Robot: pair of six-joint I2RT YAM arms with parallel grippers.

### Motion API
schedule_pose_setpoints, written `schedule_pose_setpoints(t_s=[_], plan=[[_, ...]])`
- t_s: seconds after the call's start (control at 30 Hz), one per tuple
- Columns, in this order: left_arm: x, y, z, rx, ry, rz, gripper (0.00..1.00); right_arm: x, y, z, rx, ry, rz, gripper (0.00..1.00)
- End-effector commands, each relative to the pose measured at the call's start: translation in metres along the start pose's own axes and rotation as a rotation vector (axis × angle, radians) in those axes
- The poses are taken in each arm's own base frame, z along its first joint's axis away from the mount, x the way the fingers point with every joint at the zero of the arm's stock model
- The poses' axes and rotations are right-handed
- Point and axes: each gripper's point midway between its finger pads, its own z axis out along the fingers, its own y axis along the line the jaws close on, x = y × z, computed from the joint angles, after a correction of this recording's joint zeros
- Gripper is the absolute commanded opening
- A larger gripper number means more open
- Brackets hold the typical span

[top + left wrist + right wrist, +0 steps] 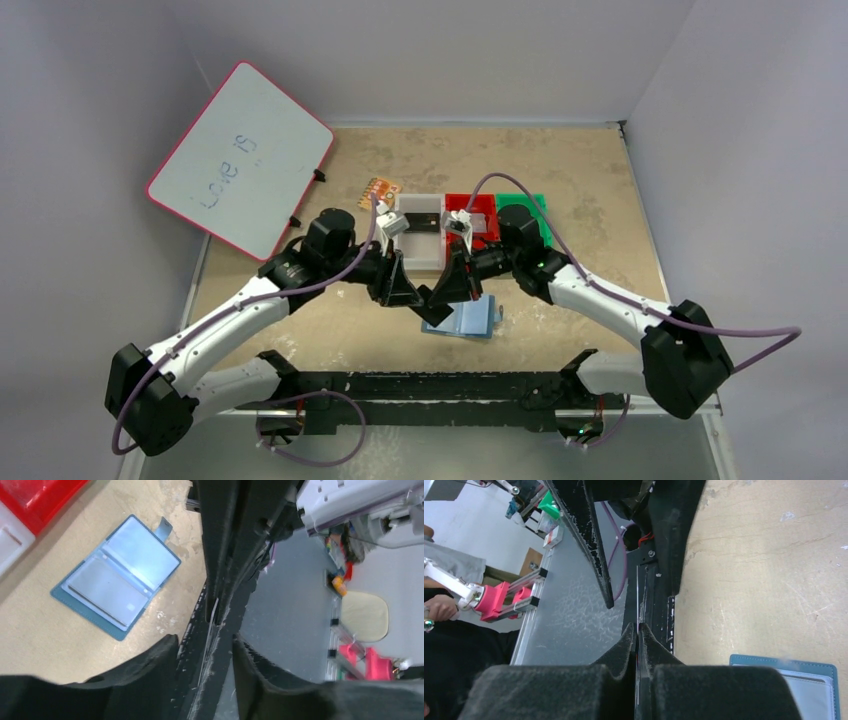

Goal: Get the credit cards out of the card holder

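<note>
Blue card holder (468, 320), long axis L-R

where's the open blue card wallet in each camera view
top external: open blue bifold wallet lies near the picture's centre, slightly low.
left wrist: upper left, spread open flat.
right wrist: bottom right corner, cut off by the frame.
shared landmark: the tan tabletop under it in all three.
</note>
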Motion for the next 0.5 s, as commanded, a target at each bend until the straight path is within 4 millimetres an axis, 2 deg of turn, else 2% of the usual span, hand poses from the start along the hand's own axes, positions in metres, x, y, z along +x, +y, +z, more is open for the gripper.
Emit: schedule_pose_setpoints(t_s=[0.0, 0.1, 0.2, 0.27, 0.33, 0.47], plan=[[-0.023, 0.016, -0.005, -0.135, -0.107, 0.007, 0.6, -0.019, 0.001, -0.003, 0.053, -0.049, -0.073, 0.0], [-0.052, 0.046, -0.026, -0.38, -0.262, -0.023, 0.7, -0.028, -0.03, -0.009, 0.256, -0.095, -0.097, 0.0], [-0.077, 0.078, -0.064, -0.656, -0.433, -0.057, 0.75, -0.039, -0.06, -0.024, 0.459, -0.133, -0.146, 0.0], [-0.087, 0.091, -0.092, -0.806, -0.538, -0.076, 0.76, -0.046, -0.074, -0.035, 0.566, -0.161, -0.168, 0.0], [-0.09, 0.101, -0.122, -0.946, -0.634, -0.105, 0.78, -0.064, -0.083, -0.048, 0.672, -0.218, -0.243, 0.0], [-0.083, 0.112, -0.172, -1.161, -0.76, -0.139, 0.8, -0.095, -0.084, -0.07, 0.793, -0.312, -0.393, 0.0]])
